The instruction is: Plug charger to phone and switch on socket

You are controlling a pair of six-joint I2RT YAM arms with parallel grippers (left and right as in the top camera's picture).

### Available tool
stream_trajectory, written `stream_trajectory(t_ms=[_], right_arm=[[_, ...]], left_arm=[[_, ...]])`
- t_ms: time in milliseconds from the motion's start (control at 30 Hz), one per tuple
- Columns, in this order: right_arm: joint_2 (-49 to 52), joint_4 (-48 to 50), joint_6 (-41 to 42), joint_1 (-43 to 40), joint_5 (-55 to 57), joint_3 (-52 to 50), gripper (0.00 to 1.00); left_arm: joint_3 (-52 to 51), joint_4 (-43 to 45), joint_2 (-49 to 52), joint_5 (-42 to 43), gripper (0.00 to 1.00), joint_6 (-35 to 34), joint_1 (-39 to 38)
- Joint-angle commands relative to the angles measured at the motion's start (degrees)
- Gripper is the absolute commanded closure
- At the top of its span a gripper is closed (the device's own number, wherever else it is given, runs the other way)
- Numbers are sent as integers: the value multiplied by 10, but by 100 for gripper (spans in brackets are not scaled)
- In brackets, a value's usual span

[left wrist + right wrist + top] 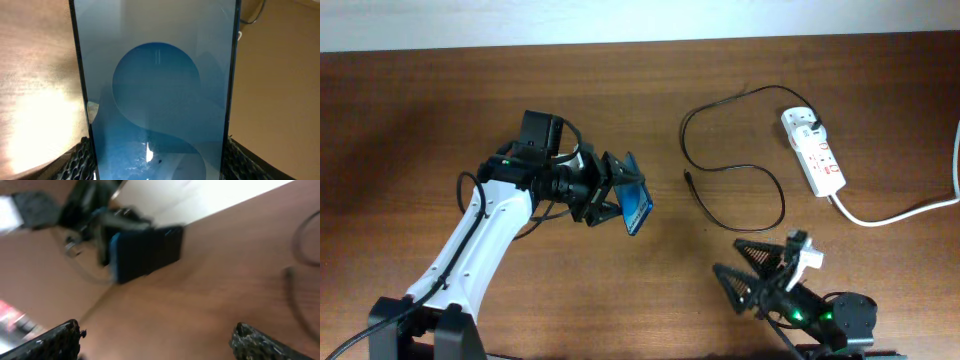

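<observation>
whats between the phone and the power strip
The overhead view shows the looped black charger cable between the phone and the power strip, its plug tip nearest the phone.

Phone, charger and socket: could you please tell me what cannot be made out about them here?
- Port of the phone: too small overhead; the left wrist view cuts off both ends; the right wrist view is motion-blurred.
- Tip of the charger: shape too small overhead; blurred at the right wrist view's right edge.
- Switches of the socket: position too small overhead; absent from both wrist views.
</observation>
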Motion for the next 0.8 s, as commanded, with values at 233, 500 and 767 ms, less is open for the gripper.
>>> stream_trajectory(t_ms=[233, 500, 767], right_arm=[[81, 19, 22, -3, 25, 67, 2], [497, -156, -161, 13, 105, 350, 2], [687, 128, -146, 258, 229, 350, 2]], left_arm=[[14, 10, -17, -130, 70, 40, -1], [14, 27, -17, -184, 69, 13, -1], [14, 109, -17, -187, 69, -124, -24]])
